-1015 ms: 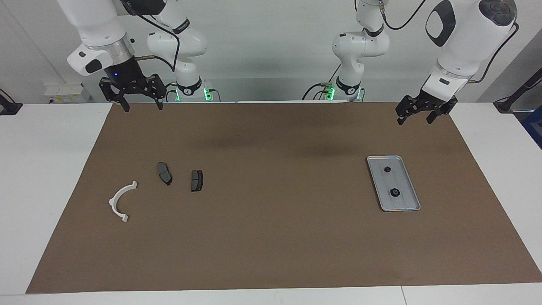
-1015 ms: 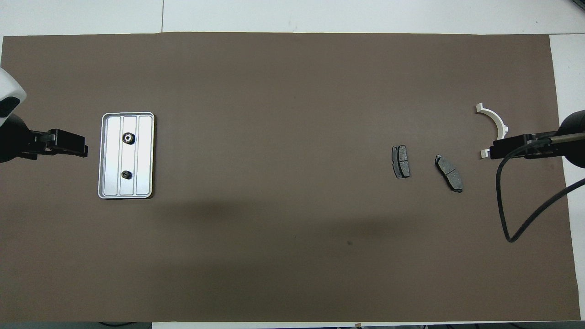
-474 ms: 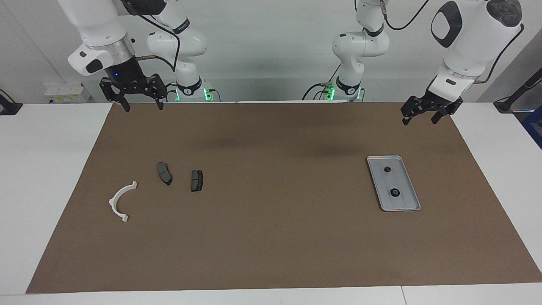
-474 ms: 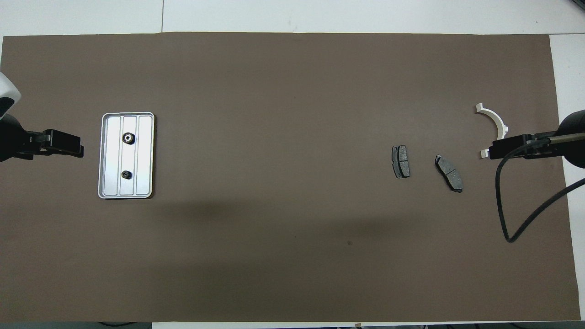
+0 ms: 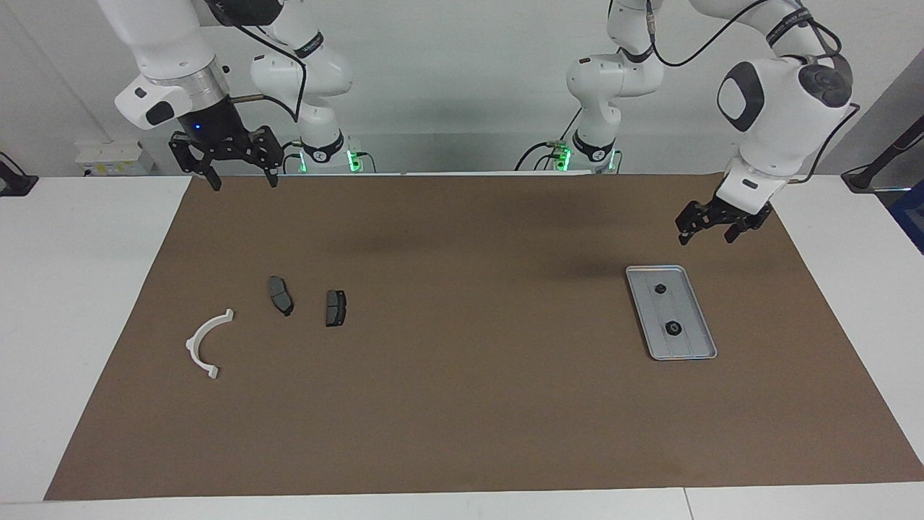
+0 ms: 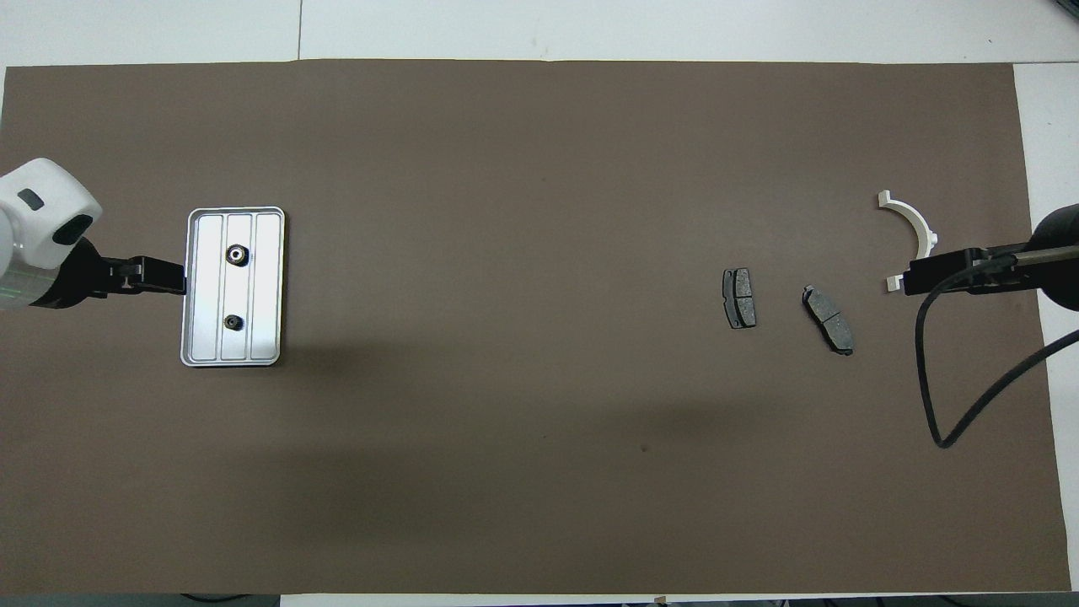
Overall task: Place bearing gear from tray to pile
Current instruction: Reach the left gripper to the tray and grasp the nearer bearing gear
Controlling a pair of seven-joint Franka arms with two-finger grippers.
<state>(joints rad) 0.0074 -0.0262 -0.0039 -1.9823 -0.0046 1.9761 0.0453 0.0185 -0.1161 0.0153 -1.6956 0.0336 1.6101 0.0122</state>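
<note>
The silver ridged tray [image 5: 689,314] [image 6: 265,287] lies on the brown mat toward the left arm's end of the table. Two small dark round parts rest on it: a larger one with a pale hub [image 5: 673,328] [image 6: 238,253] and a smaller one [image 5: 659,289] [image 6: 233,321] nearer the robots. Which of them is the bearing gear I cannot tell. The pile sits toward the right arm's end: two dark pads [image 5: 280,295] [image 5: 336,308] [image 6: 739,298] and a white arc [image 5: 208,343] [image 6: 910,223]. My left gripper [image 5: 706,235] [image 6: 169,276] hangs open over the mat beside the tray. My right gripper [image 5: 244,182] [image 6: 919,280] waits open, raised above the mat's edge.
The brown mat [image 5: 462,404] covers most of the white table. A black cable [image 6: 936,405] loops down from the right arm over the mat near the pile. Both arm bases stand at the robots' edge of the table.
The left arm has swung down and inward, bringing its open gripper lower and closer to the tray. The right arm, the tray's parts and the pile have not moved.
</note>
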